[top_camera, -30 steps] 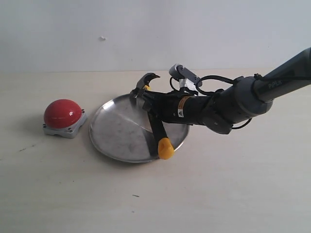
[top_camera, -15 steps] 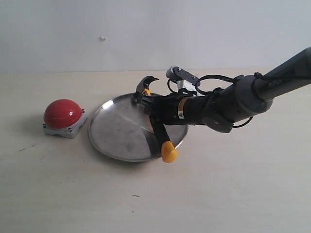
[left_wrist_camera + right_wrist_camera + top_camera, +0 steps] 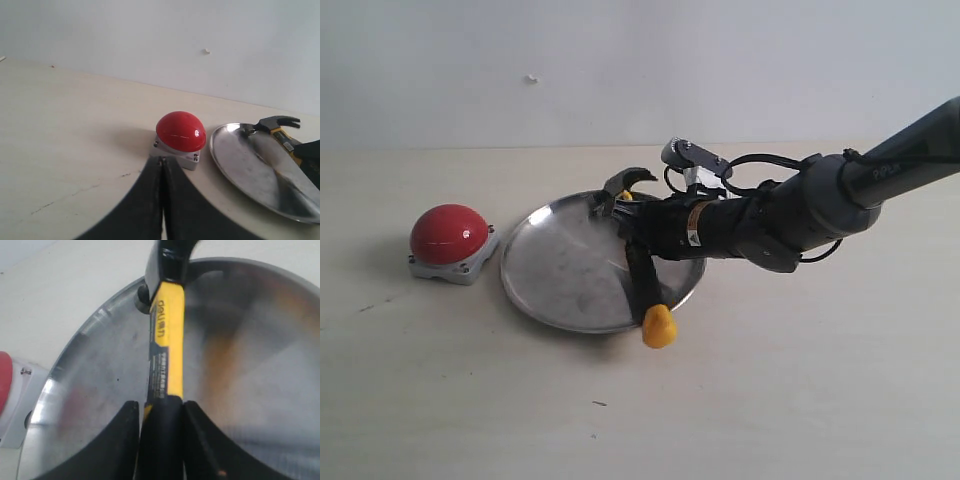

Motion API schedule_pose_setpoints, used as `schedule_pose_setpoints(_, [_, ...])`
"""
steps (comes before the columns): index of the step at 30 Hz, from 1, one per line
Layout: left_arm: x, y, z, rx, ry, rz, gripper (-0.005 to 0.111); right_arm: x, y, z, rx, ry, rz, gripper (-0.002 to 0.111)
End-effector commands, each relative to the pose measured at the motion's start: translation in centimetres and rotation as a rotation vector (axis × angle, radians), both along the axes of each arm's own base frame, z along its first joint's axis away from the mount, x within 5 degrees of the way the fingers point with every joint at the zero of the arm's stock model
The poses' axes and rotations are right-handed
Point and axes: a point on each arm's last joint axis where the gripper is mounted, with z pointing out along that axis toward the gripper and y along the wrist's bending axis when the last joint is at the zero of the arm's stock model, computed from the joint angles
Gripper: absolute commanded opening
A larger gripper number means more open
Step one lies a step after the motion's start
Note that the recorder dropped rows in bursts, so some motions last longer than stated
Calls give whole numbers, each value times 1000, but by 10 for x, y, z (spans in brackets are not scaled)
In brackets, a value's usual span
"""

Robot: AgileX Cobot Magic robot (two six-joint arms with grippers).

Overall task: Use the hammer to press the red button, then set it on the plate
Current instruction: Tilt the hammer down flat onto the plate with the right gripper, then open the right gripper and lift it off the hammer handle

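Observation:
The hammer [image 3: 638, 272] lies across the silver plate [image 3: 560, 265]. Its dark head is at the far rim and its yellow end juts past the near rim. My right gripper [image 3: 638, 234] is partly open around the black handle just below the yellow band. In the right wrist view the fingers flank the hammer [image 3: 167, 340] over the plate [image 3: 250, 340]. The red button [image 3: 448, 234] sits on its grey base left of the plate. In the left wrist view my left gripper [image 3: 162, 162] is shut and empty, well short of the button [image 3: 181, 131]. The left gripper is out of the exterior view.
A pale wooden tabletop [image 3: 770, 390] with a white wall behind it. The right arm's dark forearm [image 3: 800, 215] stretches in from the right, low over the table, with cables looped on top of it.
The hammer has dropped lower onto the plate. Its head tipped down toward the far rim, and its yellow end swung slightly left and lower.

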Motion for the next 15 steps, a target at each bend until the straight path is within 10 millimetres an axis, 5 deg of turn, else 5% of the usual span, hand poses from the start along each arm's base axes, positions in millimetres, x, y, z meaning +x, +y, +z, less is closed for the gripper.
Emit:
schedule_pose_setpoints(1, [0,0,1,-16,-12,-3,0,2,2,11,12,-40,17,34])
schedule_pose_setpoints(9, [0,0,1,-16,-12,-3,0,1,-2,6,-62,-22,15,44])
schedule_pose_setpoints(15, [0,0,1,-16,-12,-3,0,1,-10,27,-157,-38,4,45])
